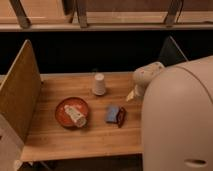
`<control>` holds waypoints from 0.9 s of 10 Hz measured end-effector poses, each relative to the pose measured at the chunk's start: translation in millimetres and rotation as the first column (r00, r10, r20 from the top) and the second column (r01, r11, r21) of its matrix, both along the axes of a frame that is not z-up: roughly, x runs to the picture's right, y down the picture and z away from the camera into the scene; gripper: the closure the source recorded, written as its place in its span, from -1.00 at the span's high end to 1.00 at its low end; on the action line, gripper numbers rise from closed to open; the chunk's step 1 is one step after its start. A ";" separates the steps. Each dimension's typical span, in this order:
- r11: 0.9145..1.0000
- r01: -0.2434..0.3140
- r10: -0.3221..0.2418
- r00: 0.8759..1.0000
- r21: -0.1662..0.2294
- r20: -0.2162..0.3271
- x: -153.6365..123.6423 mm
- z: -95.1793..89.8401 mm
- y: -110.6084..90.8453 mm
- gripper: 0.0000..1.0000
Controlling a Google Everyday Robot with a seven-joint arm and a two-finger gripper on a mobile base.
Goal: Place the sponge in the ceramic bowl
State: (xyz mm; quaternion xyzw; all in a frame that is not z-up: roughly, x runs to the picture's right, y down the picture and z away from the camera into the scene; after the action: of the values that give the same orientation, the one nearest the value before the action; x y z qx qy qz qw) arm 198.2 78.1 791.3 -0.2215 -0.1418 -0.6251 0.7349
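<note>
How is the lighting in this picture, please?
Camera view: warm, dim light on the wooden table; the band behind it is nearly black; sponge and ceramic bowl show their colours; the gripper, by the table's right edge, looks pale.

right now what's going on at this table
A one-armed robot stands at the right side of the wooden table. Its gripper sits near the table's right edge, apart from the sponge, which lies flat on the table beside a dark red-brown object. The ceramic bowl, left of the sponge, holds a tipped white bottle; a cup stands behind. The sponge is not yet in the bowl.
</note>
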 end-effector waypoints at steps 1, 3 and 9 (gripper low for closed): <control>1.000 0.000 0.000 1.000 0.000 0.000 0.0 0.0 0.1 0.60; 1.000 0.003 -0.003 1.000 0.000 0.000 -0.4 0.2 -0.2 0.60; 0.982 0.185 -0.187 0.980 0.036 0.073 -63.2 7.2 -17.4 0.60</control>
State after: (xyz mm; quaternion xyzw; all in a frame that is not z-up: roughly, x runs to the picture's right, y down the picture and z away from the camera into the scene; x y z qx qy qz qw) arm 135.0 60.6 798.5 -0.1990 -0.1392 -0.7011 0.6704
